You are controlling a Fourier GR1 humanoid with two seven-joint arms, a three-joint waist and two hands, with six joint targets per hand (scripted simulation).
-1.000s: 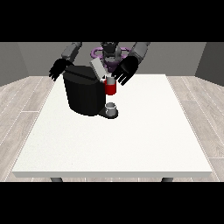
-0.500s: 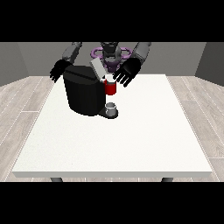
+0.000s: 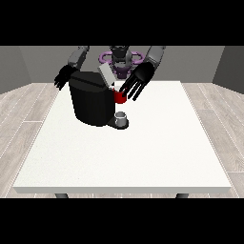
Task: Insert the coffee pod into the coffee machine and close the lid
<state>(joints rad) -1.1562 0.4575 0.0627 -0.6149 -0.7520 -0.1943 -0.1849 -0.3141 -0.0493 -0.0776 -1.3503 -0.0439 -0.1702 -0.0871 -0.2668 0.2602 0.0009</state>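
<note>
Over the coffee machine (image 3: pixel 93 102), lower now: hand at the view's right (image 3: pixel 139 80)

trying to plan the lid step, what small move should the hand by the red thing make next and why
Probably ease the hand at the view's right toward the raised lid of the coffee machine: its fingers are spread open above a red thing at the machine, and the lid stands tilted up.

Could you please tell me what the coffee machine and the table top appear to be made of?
The coffee machine looks like matte black plastic: dark, uniform, with faint soft highlights only. The table top looks like a white laminate or painted board, flat and evenly pale; its look leaves the exact material open.
</note>
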